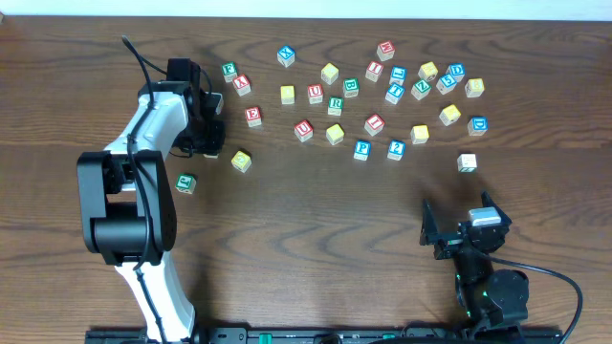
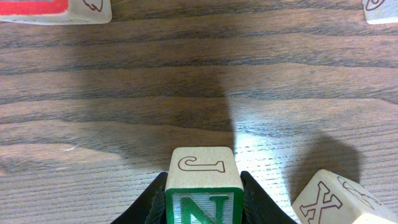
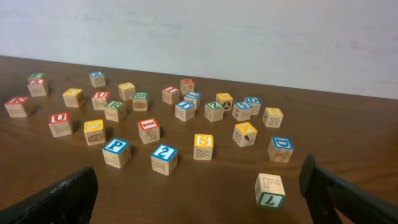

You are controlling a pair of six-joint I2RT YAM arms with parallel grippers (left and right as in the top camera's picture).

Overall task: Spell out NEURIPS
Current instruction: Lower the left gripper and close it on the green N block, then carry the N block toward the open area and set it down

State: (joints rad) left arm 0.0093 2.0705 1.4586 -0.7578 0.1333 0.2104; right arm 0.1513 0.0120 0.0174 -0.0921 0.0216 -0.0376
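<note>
In the left wrist view, my left gripper is shut on the green N cube, with a black finger against each side, and the cube rests on the wood table. From overhead the left gripper hides that cube. The other letter cubes lie scattered to its right: red E, red U, red I, blue P and yellow S. My right gripper is wide open and empty at the near right. Its view shows P, S, I and U.
A cube with an X on its side sits just right of the held cube. A yellow cube and a green cube lie near the left arm. A green 7 cube and a blue 2 cube lie before the right gripper.
</note>
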